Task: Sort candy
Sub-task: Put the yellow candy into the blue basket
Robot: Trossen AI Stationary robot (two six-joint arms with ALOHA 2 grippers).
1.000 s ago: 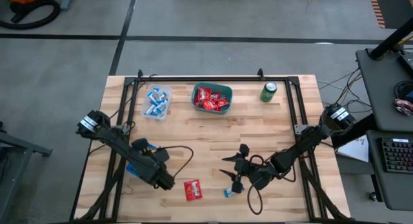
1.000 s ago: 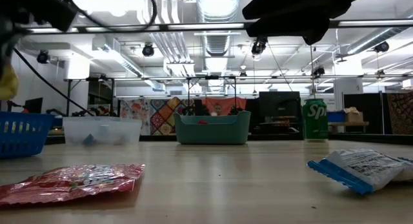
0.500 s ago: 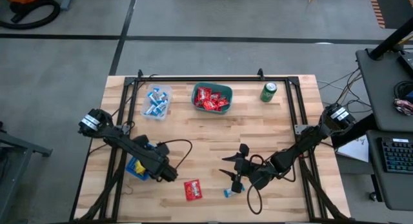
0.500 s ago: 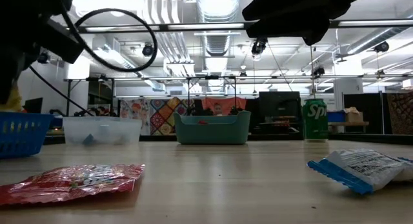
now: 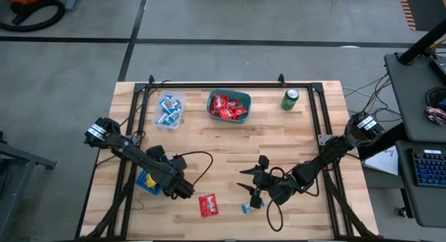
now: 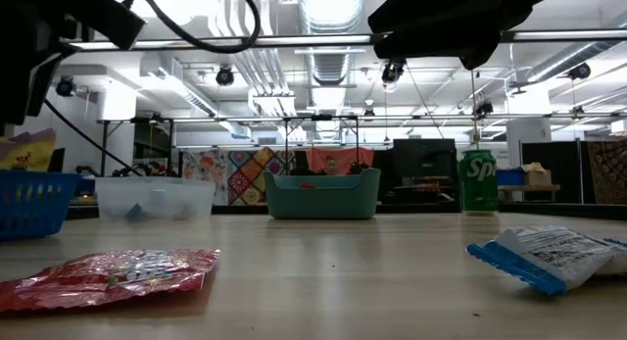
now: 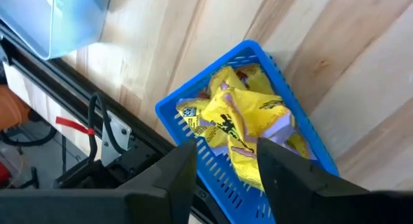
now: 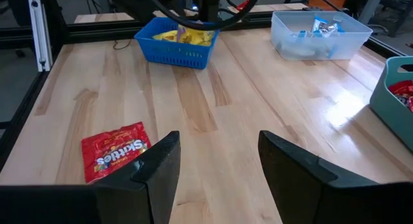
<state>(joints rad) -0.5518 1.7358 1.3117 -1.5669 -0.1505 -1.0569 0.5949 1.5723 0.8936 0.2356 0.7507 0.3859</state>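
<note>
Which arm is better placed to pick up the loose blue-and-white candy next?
Right. The right gripper hovers open just beside the blue-and-white candy, while the left gripper is over by the blue basket.

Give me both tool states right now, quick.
Left tool: open, empty, above the blue basket of yellow packets.
Right tool: open, empty, over bare table near the red packet.

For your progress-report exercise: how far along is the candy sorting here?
Done: yellow packets in the blue basket, blue-and-white wrappers in the clear tub, red packets in the teal bin. In hand: nothing. Left: one red packet and one blue-and-white wrapper on the wooden table.
</note>
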